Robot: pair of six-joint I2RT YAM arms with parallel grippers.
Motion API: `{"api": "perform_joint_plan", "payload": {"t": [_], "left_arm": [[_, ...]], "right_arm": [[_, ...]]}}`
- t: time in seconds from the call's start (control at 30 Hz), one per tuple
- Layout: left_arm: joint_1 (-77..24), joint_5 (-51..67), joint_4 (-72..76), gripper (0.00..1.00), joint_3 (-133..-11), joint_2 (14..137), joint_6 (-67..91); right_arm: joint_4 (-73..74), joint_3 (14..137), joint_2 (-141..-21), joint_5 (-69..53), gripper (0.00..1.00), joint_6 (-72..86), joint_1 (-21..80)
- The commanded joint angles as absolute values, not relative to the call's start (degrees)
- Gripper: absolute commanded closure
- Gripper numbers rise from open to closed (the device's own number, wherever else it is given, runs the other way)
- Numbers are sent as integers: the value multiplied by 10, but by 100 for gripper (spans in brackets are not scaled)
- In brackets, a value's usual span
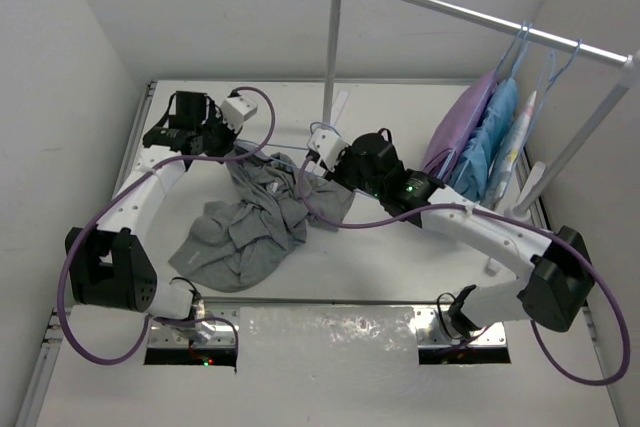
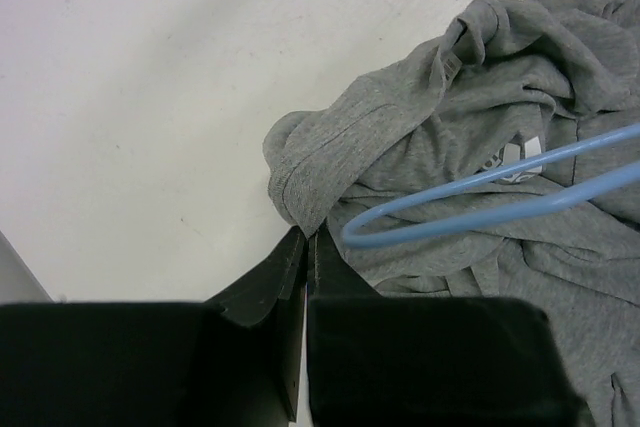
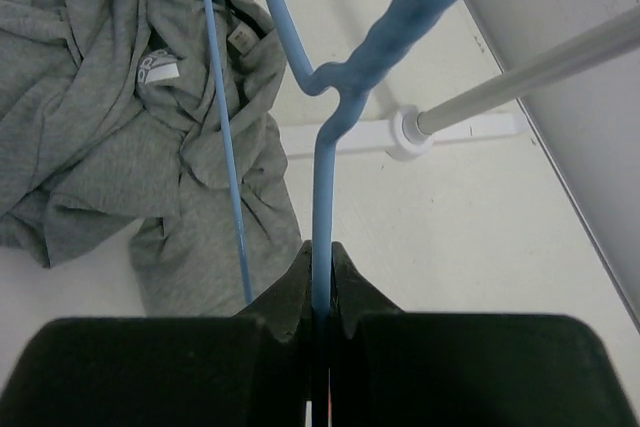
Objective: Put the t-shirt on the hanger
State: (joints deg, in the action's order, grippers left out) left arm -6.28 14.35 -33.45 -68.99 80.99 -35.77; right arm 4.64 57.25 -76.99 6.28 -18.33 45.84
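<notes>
soft, even overhead light fills the white walls (image 1: 200, 7), casting faint shadows beneath the arms (image 1: 150, 195) on the table (image 1: 380, 267). glare speckles a shiny strip (image 1: 330, 332) at the near edge. up close, the left gripper (image 2: 306, 239) and right gripper (image 3: 320, 252) read dark, slightly blurred.

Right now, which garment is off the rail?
The grey t-shirt, crumpled on the table; the purple garment and light-blue garment hang on the rail.

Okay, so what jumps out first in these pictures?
A grey t-shirt lies crumpled in the middle of the table. The right gripper is shut on a pale-blue hanger over it; the left gripper pinches its hem. Back right, coloured garments hang on a rack.
</notes>
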Motion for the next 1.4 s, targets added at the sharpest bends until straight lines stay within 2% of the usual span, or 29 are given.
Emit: {"api": "perform_joint_plan", "payload": {"t": [0.0, 0.5, 0.73, 1.03, 1.37], "left_arm": [[-60, 160, -331, 100, -706, 798, -371], [-60, 136, -314, 100, -703, 809, -383], [-60, 104, -268, 100, -706, 840, -386], [-61, 144, -293, 100, -766, 858, -383], [-62, 155, -312, 100, -795, 861, -371]], "right_arm": [[11, 606, -790, 49, 100, -201, 458], [22, 686, -914, 84, 100, -232, 457], [32, 708, -904, 132, 100, -264, 458], [-65, 661, -900, 157, 100, -309, 457], [-65, 652, -908, 152, 100, -318, 457]]}}
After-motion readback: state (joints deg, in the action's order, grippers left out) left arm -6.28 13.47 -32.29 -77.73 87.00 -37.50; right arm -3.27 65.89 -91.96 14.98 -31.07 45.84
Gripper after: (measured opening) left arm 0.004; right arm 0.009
